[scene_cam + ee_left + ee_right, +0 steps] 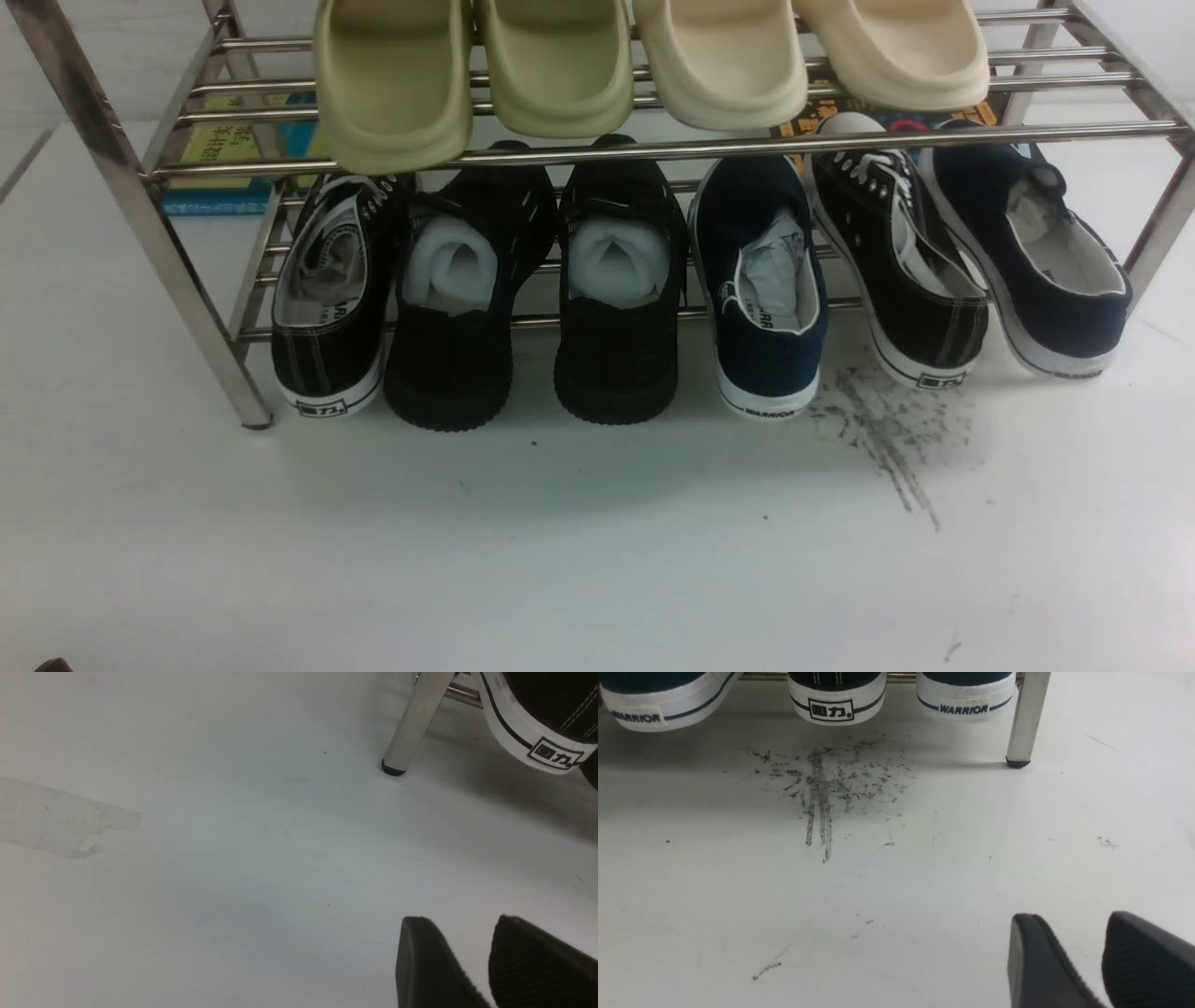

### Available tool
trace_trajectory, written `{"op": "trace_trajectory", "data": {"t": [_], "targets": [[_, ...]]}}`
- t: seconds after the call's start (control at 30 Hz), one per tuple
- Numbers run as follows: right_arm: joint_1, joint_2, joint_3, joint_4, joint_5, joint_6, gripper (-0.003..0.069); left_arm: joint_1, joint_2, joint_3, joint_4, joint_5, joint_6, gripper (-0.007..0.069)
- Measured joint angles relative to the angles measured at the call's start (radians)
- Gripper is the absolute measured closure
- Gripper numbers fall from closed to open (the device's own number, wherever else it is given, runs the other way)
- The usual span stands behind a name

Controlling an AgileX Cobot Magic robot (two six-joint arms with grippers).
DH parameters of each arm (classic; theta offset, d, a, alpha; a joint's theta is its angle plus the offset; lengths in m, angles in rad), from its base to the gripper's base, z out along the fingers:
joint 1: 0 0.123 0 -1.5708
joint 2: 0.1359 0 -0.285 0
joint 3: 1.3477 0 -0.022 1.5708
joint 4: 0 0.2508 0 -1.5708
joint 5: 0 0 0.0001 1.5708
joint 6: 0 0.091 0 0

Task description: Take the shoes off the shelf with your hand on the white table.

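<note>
The navy slip-ons sit apart on the lower tier of the chrome shelf (653,147), heels toward me: one (766,289) right of centre, the other (1036,252) at the far right, paper inside both. A black lace-up sneaker (901,271) lies between them. In the right wrist view their white WARRIOR heels (644,700) (966,695) show past the scuffed white table (924,882). My right gripper (1071,915) is open and empty, low over the table in front of the shelf. My left gripper (462,919) is open and empty near the shelf's left leg (416,723). Neither gripper shows in the front view.
Two all-black shoes (448,280) (616,280) and another black lace-up sneaker (331,289) fill the lower tier's left. Several foam slides (560,65) lie on the upper tier. Books (215,149) lie behind the shelf. Dark scuff marks (887,429) lie before the right shoes.
</note>
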Motion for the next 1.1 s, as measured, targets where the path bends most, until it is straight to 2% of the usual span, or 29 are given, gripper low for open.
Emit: {"op": "trace_trajectory", "data": {"t": [0.83,0.9,0.97,1.1], "targets": [[0.000,0.000,0.000,0.010,-0.001,0.003,0.0420,0.000,0.000,0.000,0.000,0.000,0.000,0.0385],[0.000,0.000,0.000,0.079,-0.011,0.053,0.0420,0.000,0.000,0.000,0.000,0.000,0.000,0.0385],[0.000,0.000,0.005,0.213,-0.034,0.129,0.0420,0.000,0.000,0.000,0.000,0.000,0.000,0.0385],[0.000,0.000,0.009,0.330,-0.066,0.173,0.0420,0.000,0.000,0.000,0.000,0.000,0.000,0.0385]]}}
